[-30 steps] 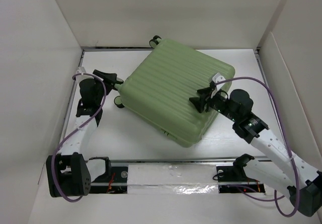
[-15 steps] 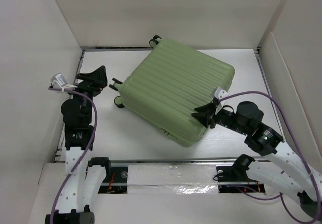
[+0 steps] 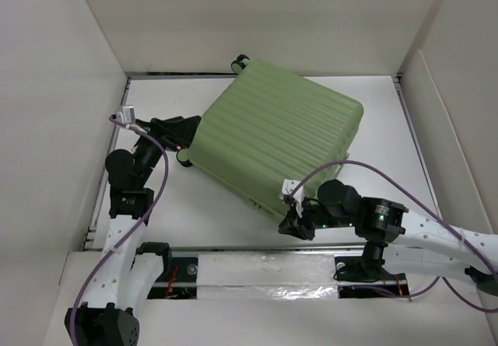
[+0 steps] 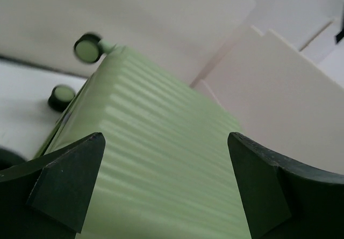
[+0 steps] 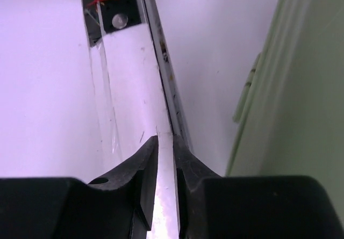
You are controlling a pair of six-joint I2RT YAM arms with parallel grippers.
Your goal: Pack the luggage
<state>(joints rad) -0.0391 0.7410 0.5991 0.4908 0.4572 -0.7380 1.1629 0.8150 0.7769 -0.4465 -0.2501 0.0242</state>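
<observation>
The left gripper [image 3: 188, 131] is seen spread wide, nothing being held; in its wrist view the left gripper [image 4: 166, 188] has its two dark fingers [image 4: 64, 182] set far apart, and the ribbed shell of the luggage [image 4: 161, 153] is framed between them, though contact cannot be judged. It is held at the left corner of the luggage [image 3: 276, 140], close beside a black wheel [image 3: 184, 158]. Two more wheels [image 4: 87, 48] are shown at the far end of the shell in the left wrist view. The right gripper [image 3: 292, 223] is placed low at the near corner of the case. In its wrist view the right gripper [image 5: 165, 161] is drawn almost together, only a narrow slit being left and nothing being gripped, with the green side wall of the luggage [image 5: 306, 88] just to one side. The light green luggage is laid closed and flat on the white table [image 3: 373, 97], turned at an angle, its wheeled end towards the back left. White walls [image 3: 257, 19] are set around the table.
</observation>
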